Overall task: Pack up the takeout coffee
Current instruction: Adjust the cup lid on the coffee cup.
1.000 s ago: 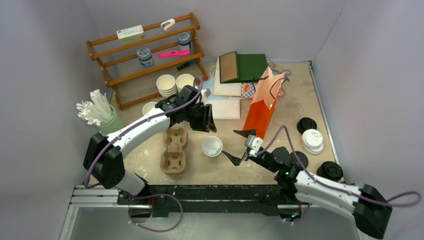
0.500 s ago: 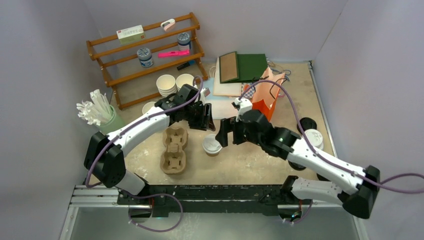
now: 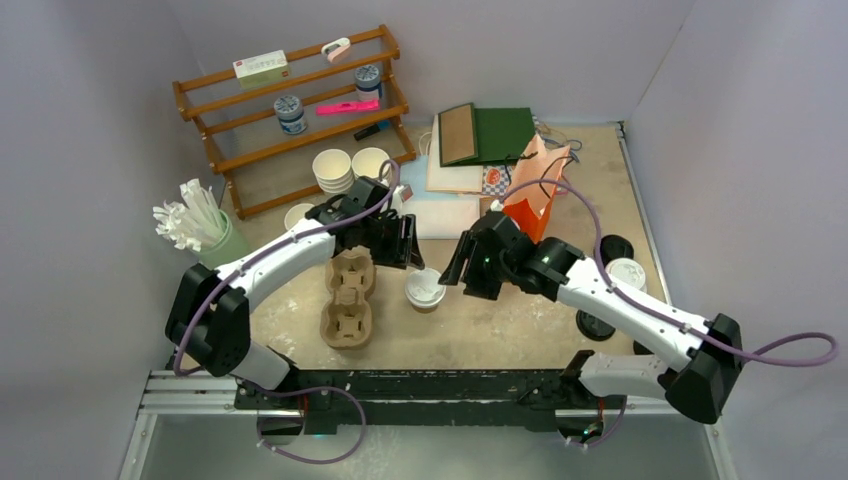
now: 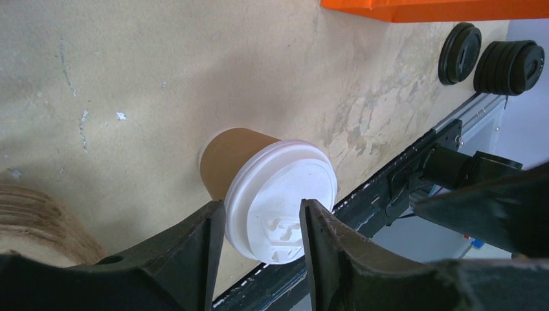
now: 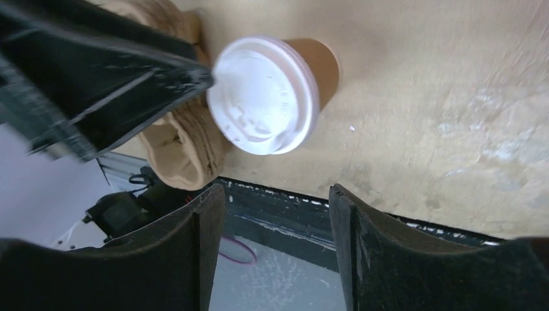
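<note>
One takeout coffee stands upright on the table, a brown paper cup with a white lid on it. My left gripper hangs open just above the lid's far-left edge, the lid showing past its fingertips. One left finger touches the lid's rim in the right wrist view. My right gripper is open beside the cup's right side, with nothing between its fingers; the cup and lid lie ahead of it.
A moulded cardboard cup carrier lies just left of the cup. An orange paper bag stands behind the right arm. White lids and black lids sit at the right. White cups, a wooden shelf and straws are at the left.
My right arm was already beside the cup and has barely moved in the last moment. My left gripper dropped slightly toward the lid and opened a little wider.
</note>
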Available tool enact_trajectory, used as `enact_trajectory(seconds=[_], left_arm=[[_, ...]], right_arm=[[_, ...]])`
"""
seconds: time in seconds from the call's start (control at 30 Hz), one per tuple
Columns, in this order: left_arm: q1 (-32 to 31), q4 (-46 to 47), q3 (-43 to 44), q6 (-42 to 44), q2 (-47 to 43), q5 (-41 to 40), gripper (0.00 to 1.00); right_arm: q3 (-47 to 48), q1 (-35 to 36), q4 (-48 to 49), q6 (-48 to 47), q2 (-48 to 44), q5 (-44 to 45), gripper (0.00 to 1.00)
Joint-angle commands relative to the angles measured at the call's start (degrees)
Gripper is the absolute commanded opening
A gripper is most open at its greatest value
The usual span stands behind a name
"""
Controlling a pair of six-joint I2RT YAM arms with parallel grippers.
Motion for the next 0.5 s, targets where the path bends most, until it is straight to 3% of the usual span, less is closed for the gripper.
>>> enact_trajectory(seconds=[0.0, 0.23, 0.47], left_arm=[[0.4, 4.1, -1.4, 1.6, -0.7, 3.6, 0.5], [0.5, 5.3, -3.9, 2.0, -0.3, 4.7, 0.51], [0.5, 4.2, -3.5, 2.6, 0.7, 3.8, 0.5]], right_arm=[[-6.2, 0.2, 6.8, 14.0, 0.3, -1.2, 0.66], [-18.5, 0.8, 22.2, 21.7, -3.4, 0.8, 0.61], [-23.2, 1.0, 30.4, 20.6, -2.9, 1.6, 0.6]])
